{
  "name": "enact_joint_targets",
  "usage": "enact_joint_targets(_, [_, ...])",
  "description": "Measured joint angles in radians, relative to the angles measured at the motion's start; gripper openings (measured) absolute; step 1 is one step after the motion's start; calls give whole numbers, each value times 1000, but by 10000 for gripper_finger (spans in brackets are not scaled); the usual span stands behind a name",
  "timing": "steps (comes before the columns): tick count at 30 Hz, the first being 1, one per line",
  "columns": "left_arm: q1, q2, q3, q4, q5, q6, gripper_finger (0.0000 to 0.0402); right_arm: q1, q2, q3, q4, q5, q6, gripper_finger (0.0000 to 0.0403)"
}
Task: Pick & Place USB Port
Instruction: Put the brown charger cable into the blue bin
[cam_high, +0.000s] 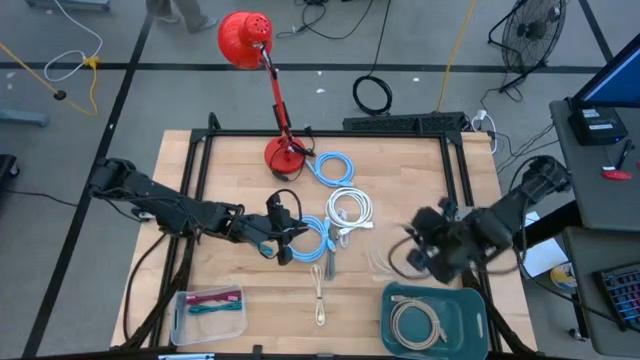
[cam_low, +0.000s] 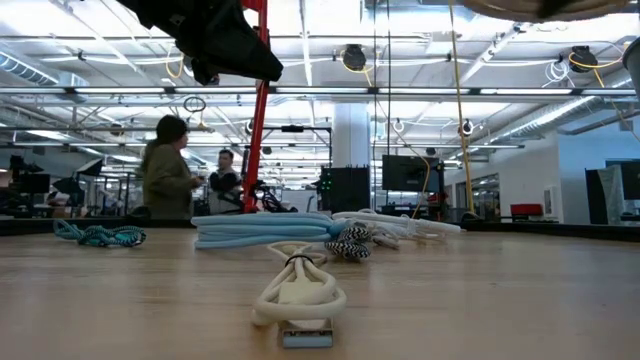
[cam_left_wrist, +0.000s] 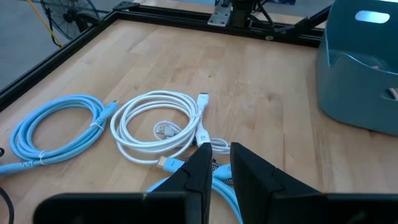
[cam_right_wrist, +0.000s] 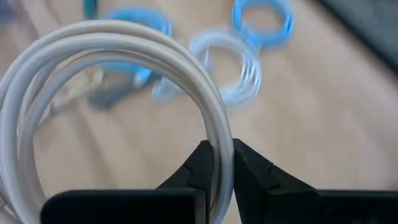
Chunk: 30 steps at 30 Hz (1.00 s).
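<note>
Several coiled USB cables lie on the wooden table: two light-blue coils (cam_high: 333, 168) (cam_high: 312, 240), a white coil (cam_high: 349, 208) (cam_left_wrist: 158, 124), and a beige cable (cam_high: 319, 290) (cam_low: 300, 292) near the front edge. My right gripper (cam_high: 418, 252) (cam_right_wrist: 222, 163) hovers above the table right of the cables, shut on a white cable coil (cam_right_wrist: 112, 74). My left gripper (cam_high: 283, 235) (cam_left_wrist: 222, 169) hangs slightly open over the nearer blue coil and holds nothing; the low view shows it well above the table (cam_low: 215, 40). My right gripper pinches the white coil's bundled strands (cam_right_wrist: 222, 134) between its two fingers, at one spot on the loop's rim. The coil is lifted clear of the table, and its loop stands out beyond the fingers.
A teal bin (cam_high: 470, 300) (cam_left_wrist: 357, 74) near the front right corner holds a beige coil. A clear box (cam_high: 180, 300) at the front left holds red and teal cables. A red desk lamp (cam_high: 285, 155) stands at the far side. A black frame borders the table.
</note>
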Motion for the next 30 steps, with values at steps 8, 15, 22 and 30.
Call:
enact_joint_targets(8, [0,0,0,0,-1,0,60,248,139,0,-128,-132,440,28])
enact_joint_targets(15, [1,0,0,1,-9,22,60,343,194,0,-95,-280,622,28])
enact_joint_targets(22, [42,0,0,14,-9,103,60,373,252,0,37,-259,655,28])
enact_joint_targets(30, [96,0,0,42,16,186,60,402,314,0,62,-290,744,28])
